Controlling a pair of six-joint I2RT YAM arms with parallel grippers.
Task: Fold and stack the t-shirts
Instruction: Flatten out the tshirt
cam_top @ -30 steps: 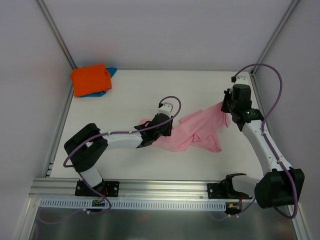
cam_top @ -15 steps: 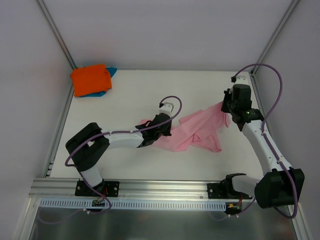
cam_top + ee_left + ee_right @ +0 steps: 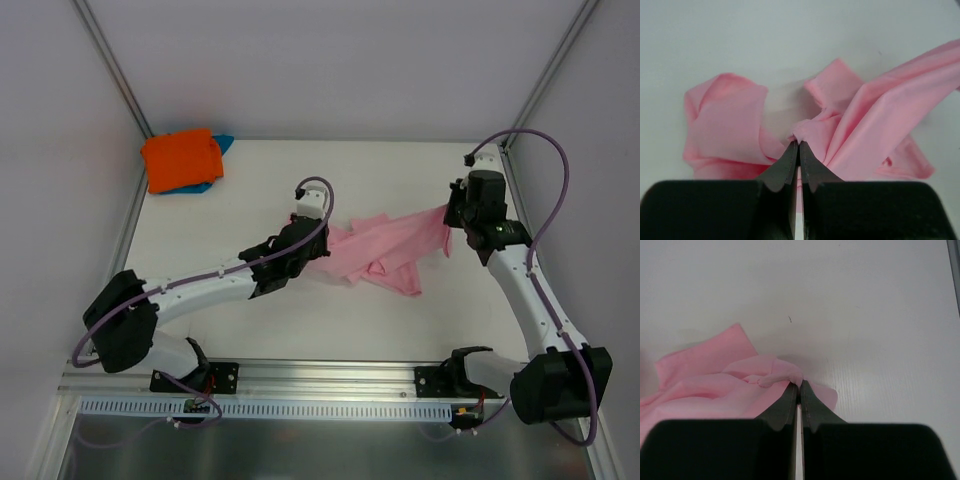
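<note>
The light pink t-shirt (image 3: 385, 250) hangs stretched and crumpled between my two grippers over the middle of the table; it also shows in the left wrist view (image 3: 875, 120) and the right wrist view (image 3: 715, 375). My left gripper (image 3: 320, 243) is shut on its left end (image 3: 799, 142). My right gripper (image 3: 450, 215) is shut on its right end (image 3: 800, 382). The bright orange t-shirt (image 3: 180, 160) lies folded on the teal-blue t-shirt (image 3: 222, 145) at the table's far left corner. No neck tag shows.
The white table (image 3: 300, 170) is bounded by metal frame posts (image 3: 115, 70) and grey walls. A metal rail (image 3: 300, 375) runs along the near edge by the arm bases.
My left gripper has lifted and moved up and to the left with the pink cloth, pulling the shirt longer and narrower. The right gripper has hardly moved.
</note>
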